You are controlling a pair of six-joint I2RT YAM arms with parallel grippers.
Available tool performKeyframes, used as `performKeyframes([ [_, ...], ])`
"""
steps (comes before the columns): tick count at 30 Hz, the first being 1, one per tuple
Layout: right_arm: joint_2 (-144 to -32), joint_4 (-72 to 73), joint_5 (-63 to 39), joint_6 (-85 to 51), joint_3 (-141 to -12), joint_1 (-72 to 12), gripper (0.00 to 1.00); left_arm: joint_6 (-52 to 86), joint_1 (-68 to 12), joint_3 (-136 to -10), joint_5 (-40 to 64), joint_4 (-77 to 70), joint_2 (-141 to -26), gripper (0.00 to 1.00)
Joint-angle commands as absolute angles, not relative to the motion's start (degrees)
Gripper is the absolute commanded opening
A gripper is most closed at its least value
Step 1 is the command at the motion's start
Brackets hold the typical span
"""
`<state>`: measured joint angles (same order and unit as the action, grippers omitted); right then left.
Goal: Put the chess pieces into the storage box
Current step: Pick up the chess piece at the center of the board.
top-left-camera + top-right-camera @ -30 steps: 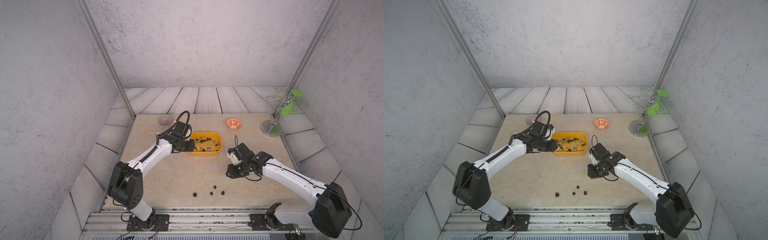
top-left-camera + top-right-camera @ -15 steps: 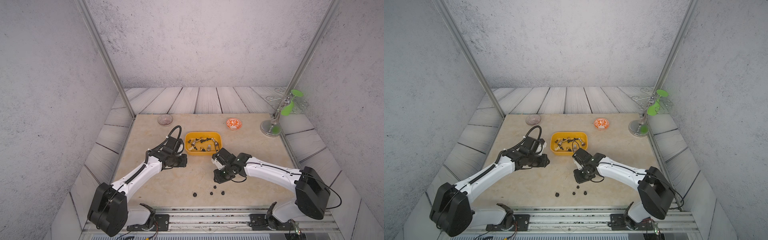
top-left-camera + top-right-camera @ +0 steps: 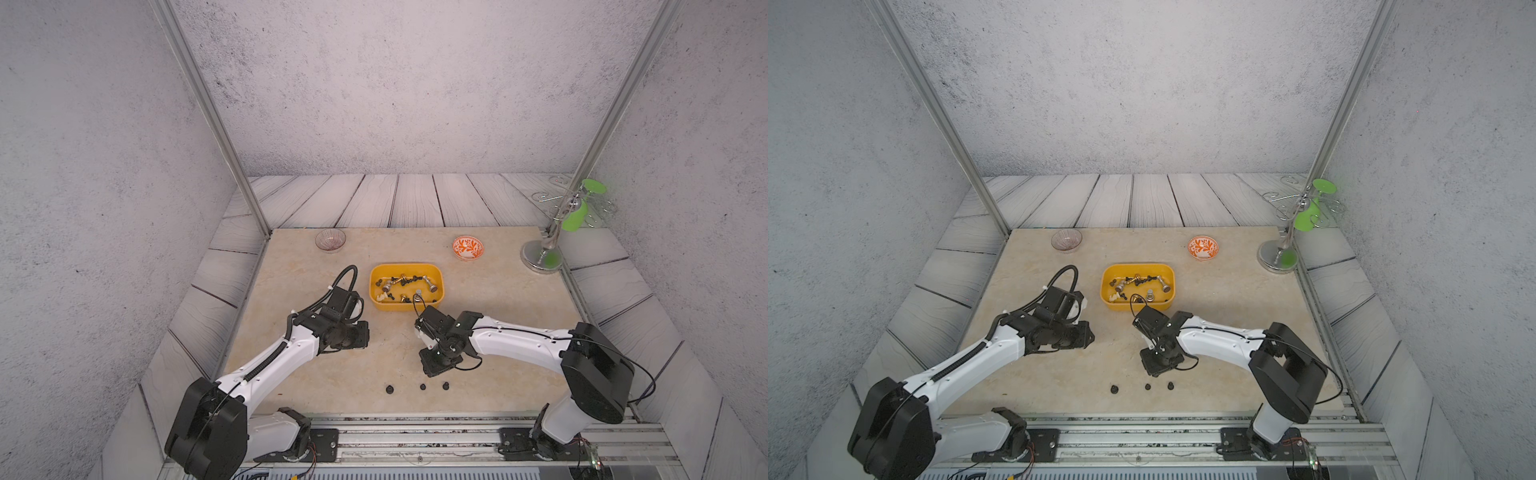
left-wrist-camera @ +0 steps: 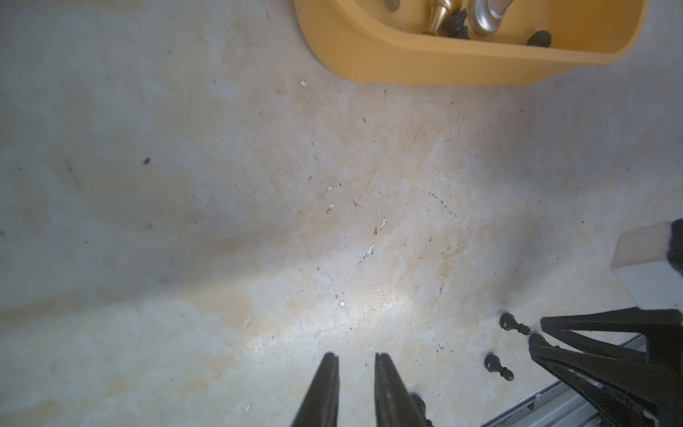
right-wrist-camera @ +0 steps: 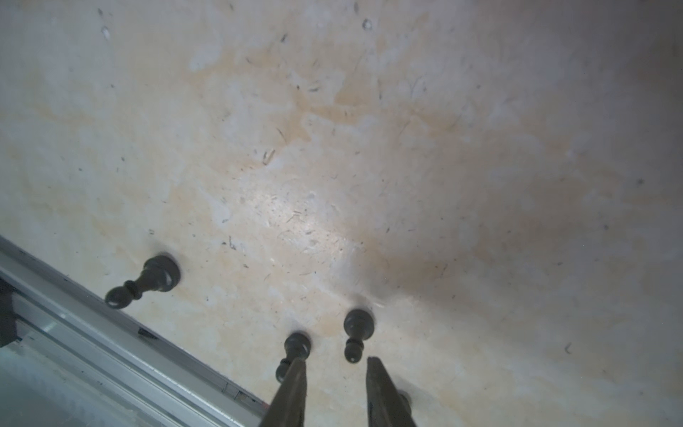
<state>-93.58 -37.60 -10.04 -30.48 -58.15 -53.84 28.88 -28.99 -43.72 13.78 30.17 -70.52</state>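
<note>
Where grey speckled walls (image 3: 395, 83) enclose the scuffed beige counter (image 3: 498, 299), left tool (image 4: 356, 356) and right tool (image 5: 336, 360) hang slightly parted, empty.

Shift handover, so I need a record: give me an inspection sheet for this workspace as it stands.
Surface: beige stone-look table, scratched, no spills seen.
Job's things: yellow box holds mixed chess pieces; at least three black pawns stand near the front edge.
Clutter: glass bowl, orange-patterned bowl, metal stand with green cup, all at the back.
Tools: left tool slightly open, empty; right tool slightly open, empty, close to the pawns.
Cables: left arm's loop arches free; right arm's loop near the box.
Surroundings: grey walls, metal posts, front rail.
</note>
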Motion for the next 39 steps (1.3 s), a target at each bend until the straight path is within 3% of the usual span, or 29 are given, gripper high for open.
performKeyframes([
  [1,-95.9,-38.5,-7.5,-31.3,-59.9,-54.7,0.3,29.8,-28.7,-42.9,14.5,29.7,-69.9,0.22],
  [25,-100.0,-40.6,-3.9,-31.1,-60.4,-56.0,0.25,29.9,-29.4,-44.7,15.5,29.9,-72.4,0.22],
  [39,-98.0,-41.0,-2.7,-31.3,-60.8,-56.1,0.11,29.4,-29.5,-44.7,15.3,30.2,-72.4,0.22],
])
